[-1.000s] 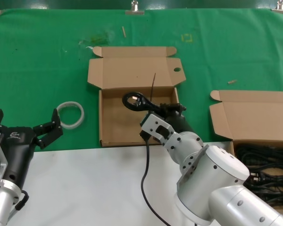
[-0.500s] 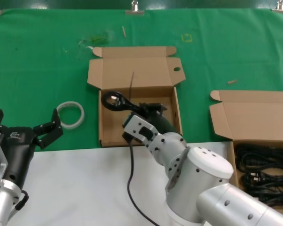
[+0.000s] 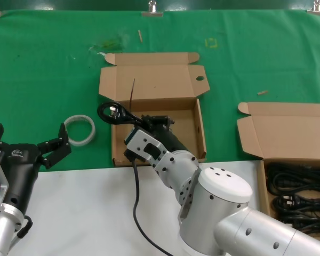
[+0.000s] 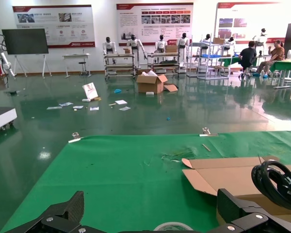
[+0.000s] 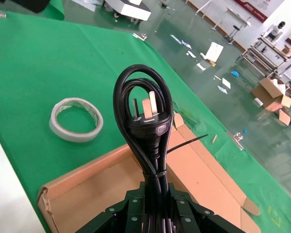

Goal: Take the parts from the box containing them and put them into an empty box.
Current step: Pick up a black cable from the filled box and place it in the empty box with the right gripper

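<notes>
Right hand (image 3: pixel 149 124) shifted left over empty box (image 3: pixel 156 109), clamping looped black cord (image 5: pixel 146 121)

A robotics lab or exhibition hall: a glossy green floor (image 4: pixel 136 111), wall posters (image 4: pixel 155 13), humanoid robots on racks (image 4: pixel 136 48), people at desks (image 4: pixel 262 56), and a green-clothed worktop (image 3: pixel 48 69).

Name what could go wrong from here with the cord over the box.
The right tool is shut on a cord whose looped end juts past the left wall of the empty box; released there, it may land on that wall or spill out. The cord's stiff tie tail could snag the lid. The tape ring lies close on that side. The left tool waits, open.
</notes>
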You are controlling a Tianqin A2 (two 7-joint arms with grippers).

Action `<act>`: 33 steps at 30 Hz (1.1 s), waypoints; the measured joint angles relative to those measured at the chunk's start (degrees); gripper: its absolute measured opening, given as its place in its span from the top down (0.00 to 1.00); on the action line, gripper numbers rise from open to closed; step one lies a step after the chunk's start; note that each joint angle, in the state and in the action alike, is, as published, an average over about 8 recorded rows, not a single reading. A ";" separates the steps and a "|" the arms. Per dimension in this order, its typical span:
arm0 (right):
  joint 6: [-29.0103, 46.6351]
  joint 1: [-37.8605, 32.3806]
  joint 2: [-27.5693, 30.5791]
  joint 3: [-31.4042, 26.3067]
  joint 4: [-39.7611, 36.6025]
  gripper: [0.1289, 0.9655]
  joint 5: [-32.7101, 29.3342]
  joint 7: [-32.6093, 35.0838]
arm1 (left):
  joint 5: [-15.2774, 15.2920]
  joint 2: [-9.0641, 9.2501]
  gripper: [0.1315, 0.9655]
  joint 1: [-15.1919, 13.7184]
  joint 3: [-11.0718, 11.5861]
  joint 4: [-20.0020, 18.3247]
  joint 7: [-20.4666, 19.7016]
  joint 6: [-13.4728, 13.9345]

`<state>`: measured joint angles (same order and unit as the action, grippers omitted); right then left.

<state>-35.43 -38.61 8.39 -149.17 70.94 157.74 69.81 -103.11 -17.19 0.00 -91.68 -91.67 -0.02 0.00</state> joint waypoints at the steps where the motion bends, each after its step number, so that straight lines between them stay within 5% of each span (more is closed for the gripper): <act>1: -0.07 -0.04 0.00 -0.13 0.10 0.89 0.00 -0.22 | 0.00 0.00 0.00 0.00 0.00 0.00 0.00 0.00; 14: -0.79 1.03 0.00 1.78 0.65 0.89 0.00 0.57 | 0.00 0.00 0.00 0.00 0.00 0.00 0.00 0.00; 24: -1.09 4.93 0.79 10.33 -0.13 0.89 0.00 9.05 | 0.00 0.00 0.00 0.00 0.00 0.00 0.00 0.00; 33: -0.50 4.81 1.56 10.12 -0.38 0.89 0.00 8.06 | 0.00 0.00 0.00 0.00 0.00 0.00 0.00 0.00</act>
<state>-35.93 -33.80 9.95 -139.05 70.56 157.74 77.87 -103.11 -17.19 0.00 -91.68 -91.67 -0.02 0.00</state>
